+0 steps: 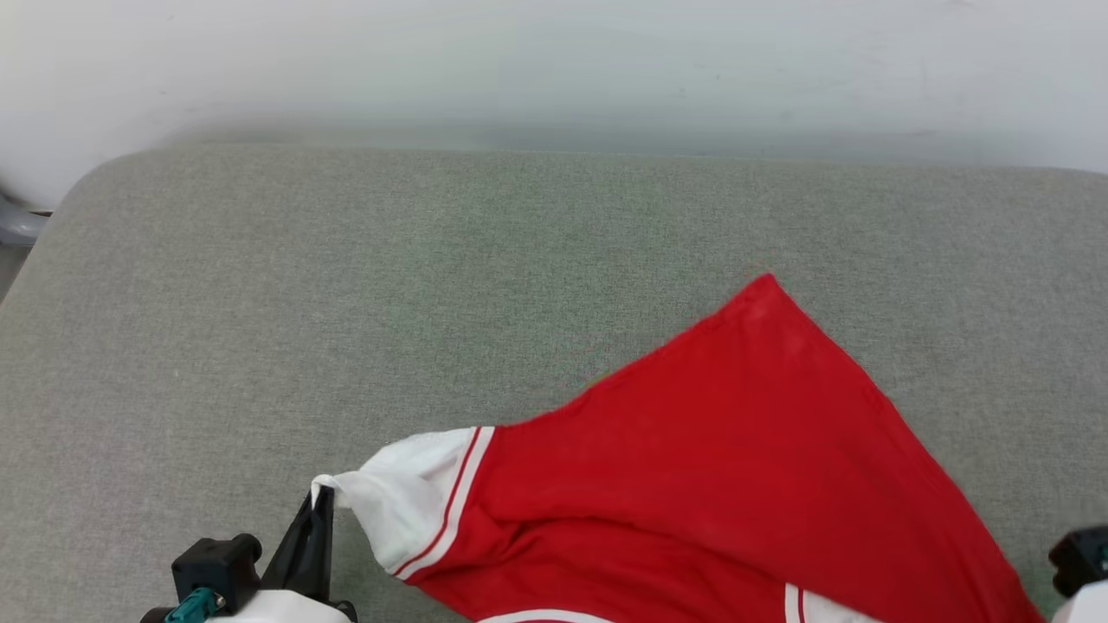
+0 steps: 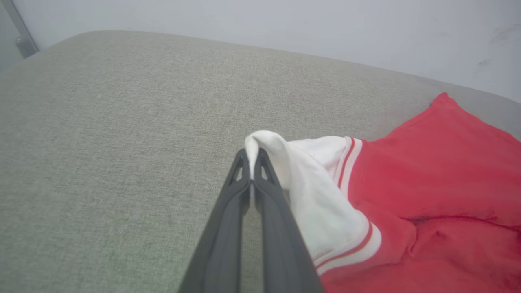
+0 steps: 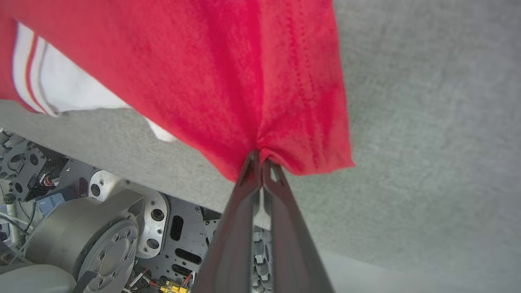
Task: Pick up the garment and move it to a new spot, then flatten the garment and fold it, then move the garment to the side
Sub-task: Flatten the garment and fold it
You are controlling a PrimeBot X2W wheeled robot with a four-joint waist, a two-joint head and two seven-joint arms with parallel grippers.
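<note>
The garment, red with white striped-trim sleeves, lies plain side up on the grey cushion, spreading from the lower middle to the lower right of the head view. My left gripper is shut on the tip of a white sleeve, seen close in the left wrist view with the cloth pinched between the dark fingertips. In the right wrist view my right gripper is shut on a red hem corner of the garment. Its black body peeks in at the head view's lower right edge.
A pale wall runs behind the cushion. The cushion's rounded left corner drops off toward a grey metal part. In the right wrist view, the cushion's edge overhangs my own metal base.
</note>
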